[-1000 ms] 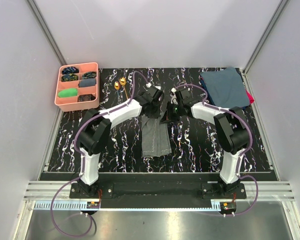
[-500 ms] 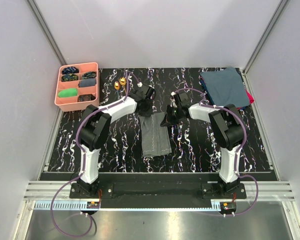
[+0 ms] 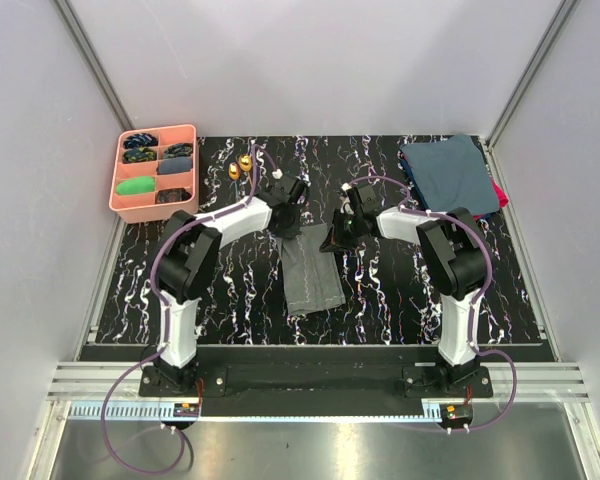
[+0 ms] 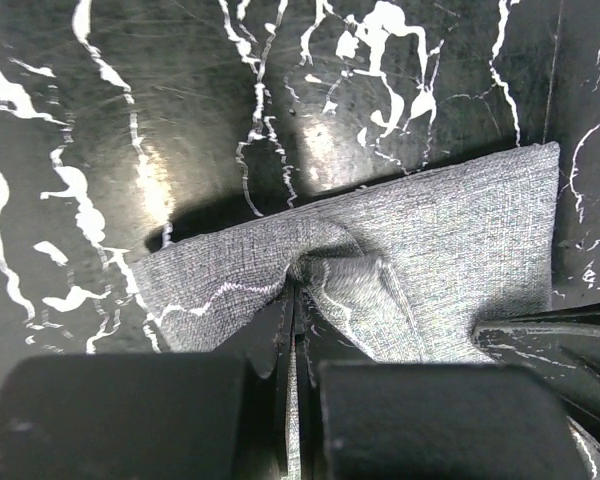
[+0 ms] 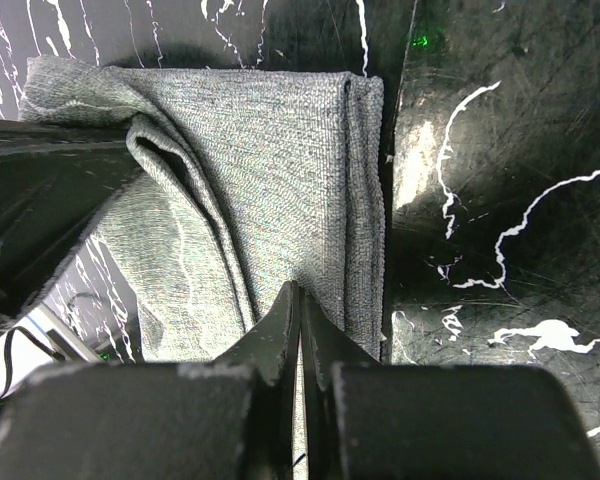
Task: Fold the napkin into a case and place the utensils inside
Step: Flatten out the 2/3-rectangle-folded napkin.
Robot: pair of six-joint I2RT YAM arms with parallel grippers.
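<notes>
Left claw (image 4: 292, 300) further left now, right claw not, both tight on napkin (image 5: 290, 160).

Left claw (image 3: 291, 226) and right claw (image 3: 335, 238) hide the napkin (image 3: 311, 278) at its far end — utensils (image 3: 239, 166) indistinctly small.

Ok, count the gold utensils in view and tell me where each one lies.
2. One gold utensil lies on the marbled table just right of the pink tray; the second utensil sits beside it, slightly farther back. Neither wrist view shows any; the folded napkin could hide more.
</notes>
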